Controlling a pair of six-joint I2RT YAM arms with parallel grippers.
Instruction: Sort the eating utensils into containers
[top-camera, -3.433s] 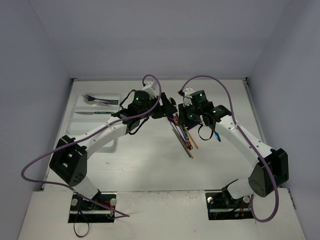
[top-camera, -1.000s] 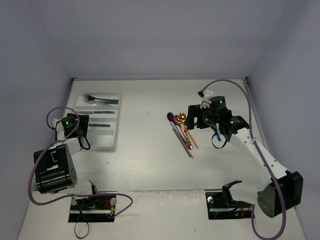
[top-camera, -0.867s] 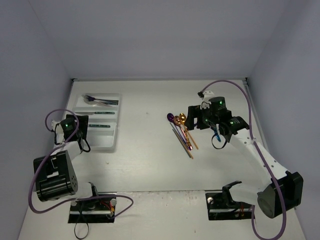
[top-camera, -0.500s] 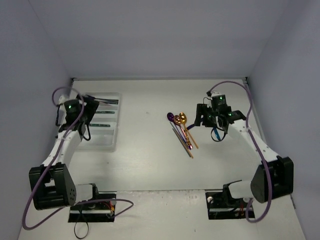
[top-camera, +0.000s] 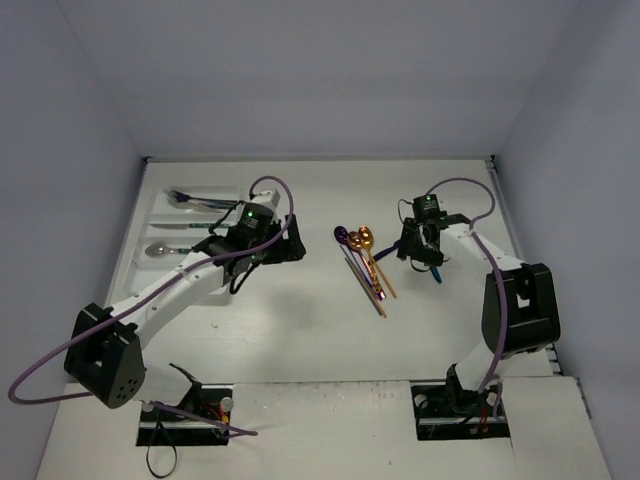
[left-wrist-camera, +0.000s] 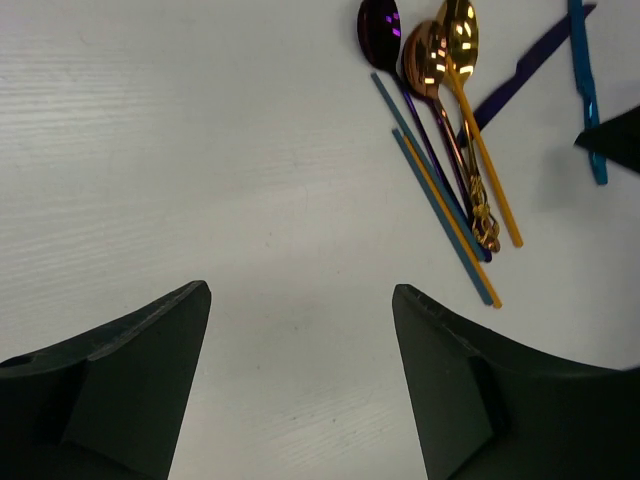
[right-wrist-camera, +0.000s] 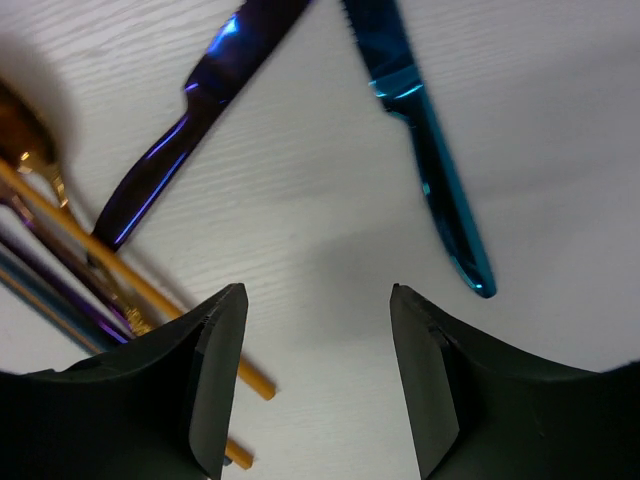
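Overhead: toward 9 o'clock on the pale table (top-camera: 300, 330), a white rectangular plastic cutlery tray (top-camera: 152, 228), holding a few dark utensils (top-camera: 200, 203) in its far compartment and a silver spoon (top-camera: 163, 249) in a nearer one. Just toward 3 o'clock from the table's middle, a loose bundle of slim shiny utensils. At its 12 o'clock end, bowls close together: a purple spoon (left-wrist-camera: 379, 20), a copper-toned spoon (left-wrist-camera: 428, 58) and a gold spoon (left-wrist-camera: 458, 25). Handles running toward 5 o'clock alongside two thin teal handles (left-wrist-camera: 445, 215). At 3 o'clock of the bundle, flat on the table, a dark purple knife (right-wrist-camera: 200, 100) and a bright blue knife (right-wrist-camera: 425, 150), splayed apart at their near ends. Left gripper (top-camera: 292, 248) spread wide, gripping nothing, poised over bare tabletop between tray and bundle, with its dark fingers (left-wrist-camera: 130, 370) well short of the spoons. Right gripper (top-camera: 412, 248) likewise open and empty, hanging close by the two knives at 3 o'clock of the bundle and touching neither.
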